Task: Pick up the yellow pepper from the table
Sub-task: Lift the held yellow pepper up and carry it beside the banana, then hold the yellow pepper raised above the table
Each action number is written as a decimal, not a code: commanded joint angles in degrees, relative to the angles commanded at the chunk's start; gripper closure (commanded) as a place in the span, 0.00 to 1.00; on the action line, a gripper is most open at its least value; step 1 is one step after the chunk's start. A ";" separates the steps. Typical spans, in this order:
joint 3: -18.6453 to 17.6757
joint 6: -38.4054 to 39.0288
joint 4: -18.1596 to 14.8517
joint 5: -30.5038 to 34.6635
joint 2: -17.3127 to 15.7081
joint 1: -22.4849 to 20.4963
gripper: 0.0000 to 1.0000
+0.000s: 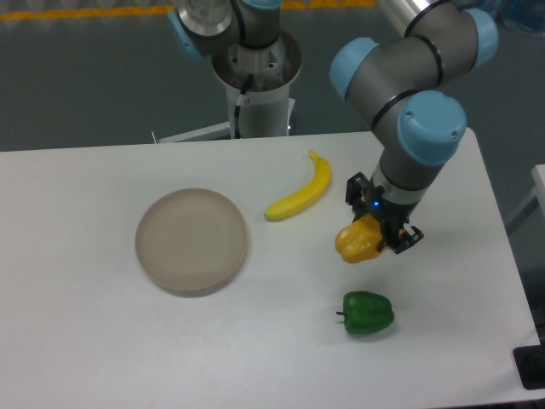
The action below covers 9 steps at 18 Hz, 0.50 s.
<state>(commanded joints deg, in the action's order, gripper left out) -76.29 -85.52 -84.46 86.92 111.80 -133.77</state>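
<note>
The yellow pepper (358,242) is seen with a smooth, waxy, plastic-like skin, faintly glossy on its lumps. The green pepper (368,313) is finished alike, with soft highlights. The banana (300,191) is rendered smooth and slightly shiny. The plate (192,241) is shown in matt beige-grey, without reflections. The desk (94,341) is surfaced in smooth white with a dull sheen. The arm (407,89) is built of matt grey metal-looking segments capped in light blue plastic; the pincer (383,232) is made of black, matt parts.

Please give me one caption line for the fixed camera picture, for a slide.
Gripper holds the yellow pepper above the table, between banana and green pepper.
</note>
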 joint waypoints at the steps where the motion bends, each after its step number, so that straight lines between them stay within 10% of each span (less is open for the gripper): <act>1: 0.09 0.00 0.09 0.00 0.00 0.00 0.96; 9: 0.97 -0.26 0.44 3.79 0.79 0.26 1.00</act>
<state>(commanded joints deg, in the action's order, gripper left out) -75.32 -85.78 -84.02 90.71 112.59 -133.51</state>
